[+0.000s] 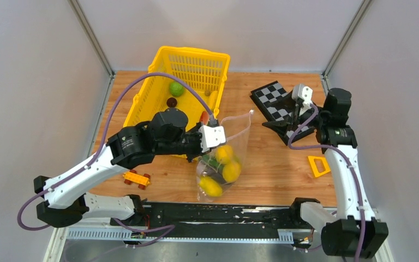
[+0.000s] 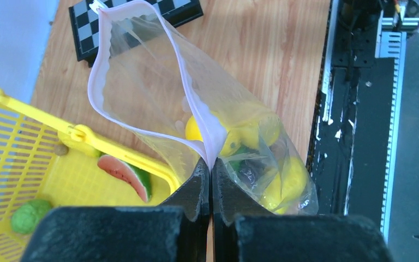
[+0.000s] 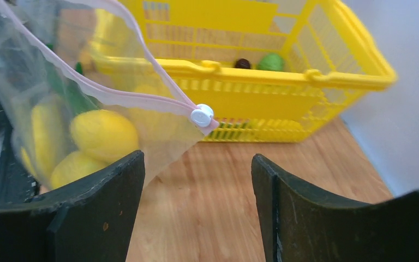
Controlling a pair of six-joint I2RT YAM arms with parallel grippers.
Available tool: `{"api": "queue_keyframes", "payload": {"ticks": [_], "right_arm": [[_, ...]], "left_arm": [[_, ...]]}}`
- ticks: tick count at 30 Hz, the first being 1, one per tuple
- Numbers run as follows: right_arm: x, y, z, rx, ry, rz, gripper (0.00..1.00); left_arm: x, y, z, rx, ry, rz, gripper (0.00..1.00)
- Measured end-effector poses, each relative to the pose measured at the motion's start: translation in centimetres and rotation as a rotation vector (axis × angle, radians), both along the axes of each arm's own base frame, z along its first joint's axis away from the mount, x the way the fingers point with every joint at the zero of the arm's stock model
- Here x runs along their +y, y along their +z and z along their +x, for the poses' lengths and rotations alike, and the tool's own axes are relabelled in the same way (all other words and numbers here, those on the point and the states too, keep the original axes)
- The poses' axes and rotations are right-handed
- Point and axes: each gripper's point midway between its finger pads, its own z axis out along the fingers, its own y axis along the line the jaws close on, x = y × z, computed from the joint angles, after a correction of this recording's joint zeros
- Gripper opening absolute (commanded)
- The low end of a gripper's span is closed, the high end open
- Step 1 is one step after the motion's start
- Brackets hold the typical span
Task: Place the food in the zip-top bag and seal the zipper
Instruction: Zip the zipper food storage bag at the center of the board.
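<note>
The clear zip-top bag point(image 1: 239, 143) hangs open between the basket and the table's near edge. It holds yellow lemons point(image 1: 231, 171) and something green. My left gripper point(image 1: 218, 139) is shut on the pink zipper point(image 2: 195, 103) at one end of the bag's mouth point(image 2: 211, 164). My right gripper point(image 1: 277, 123) is open and empty over the chequerboard. In its wrist view point(image 3: 196, 164) the bag point(image 3: 60, 109) and the white zipper slider point(image 3: 202, 115) hang just ahead, apart from the fingers. A watermelon slice point(image 2: 125, 173), a green ball point(image 1: 176, 89) and a dark ball point(image 1: 171, 102) lie in the basket.
The yellow lattice basket point(image 1: 158, 82) stands at the back left, close behind the bag. A chequerboard point(image 1: 270, 95) lies at the back right. An orange toy car point(image 1: 136, 178) sits at the front left. A yellow frame piece point(image 1: 318, 166) lies at the front right.
</note>
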Motion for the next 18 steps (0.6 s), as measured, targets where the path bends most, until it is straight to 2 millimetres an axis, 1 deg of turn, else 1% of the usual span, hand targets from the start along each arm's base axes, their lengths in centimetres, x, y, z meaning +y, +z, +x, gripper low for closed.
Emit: {"api": "queue_keyframes", "payload": {"ticks": [2, 4, 8, 10, 13, 15, 18], "right_arm": [[0.8, -0.9, -0.2, 0.025, 0.111, 0.024, 0.72], [1.1, -2.3, 0.2, 0.073, 0.178, 0.046, 0.72], [1.2, -5.5, 2.3, 0.198, 0.244, 0.072, 0.71], [1.1, -6.5, 3.1, 0.226, 0.267, 0.072, 0.71], [1.5, -7.1, 3.6, 0.232, 0.311, 0.072, 0.69], [2.4, -7.2, 3.6, 0.226, 0.354, 0.076, 0.70], [4.1, -7.4, 2.1, 0.208, 0.418, 0.072, 0.71]], "left_arm": [[0.2, -0.3, -0.5, -0.002, -0.027, 0.009, 0.00], [0.3, -0.7, -0.8, 0.002, -0.052, 0.024, 0.00], [0.5, -2.0, -1.3, 0.017, -0.081, 0.054, 0.00], [0.6, -2.8, -1.5, 0.029, -0.089, 0.068, 0.00], [0.7, -3.3, -1.7, 0.037, -0.095, 0.079, 0.00], [0.7, -3.4, -1.7, 0.038, -0.096, 0.079, 0.00], [0.8, -3.3, -1.7, 0.034, -0.093, 0.076, 0.00]]}}
